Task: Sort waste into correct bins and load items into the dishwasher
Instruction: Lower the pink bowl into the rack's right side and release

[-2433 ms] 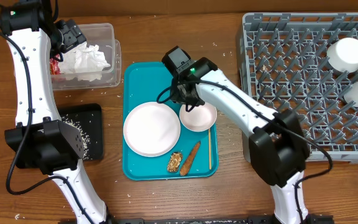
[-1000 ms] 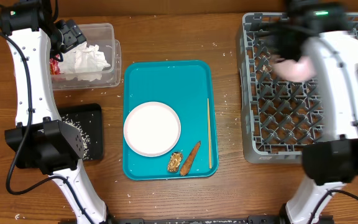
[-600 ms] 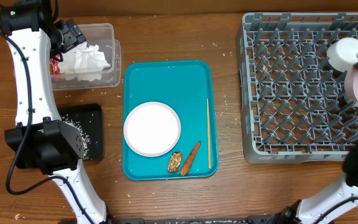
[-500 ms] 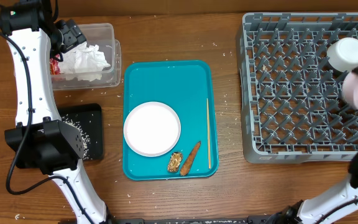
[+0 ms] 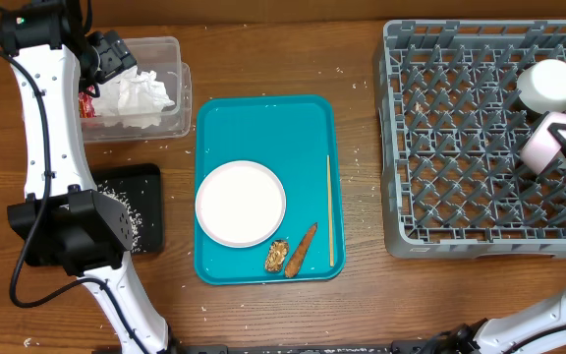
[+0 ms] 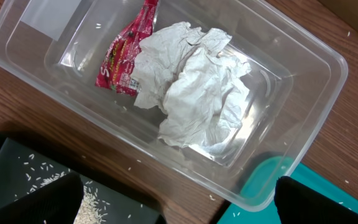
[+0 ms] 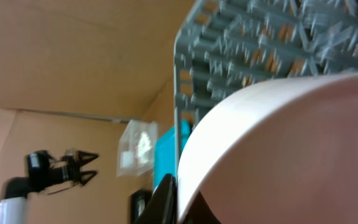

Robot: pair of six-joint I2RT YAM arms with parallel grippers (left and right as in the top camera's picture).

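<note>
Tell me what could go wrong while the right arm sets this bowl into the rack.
The bowl, tilted in the right pincer, hangs close beside the white cup; lowering it could knock the cup. It may also land across the tines of the rack rather than between them and tip.

Left end effector (image 5: 114, 55) open, right end effector (image 5: 558, 140) clamped

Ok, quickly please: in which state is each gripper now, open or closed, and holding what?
Left gripper: open, empty, above the clear bin.
Right gripper: closed on the pink bowl, at the dish rack.
</note>
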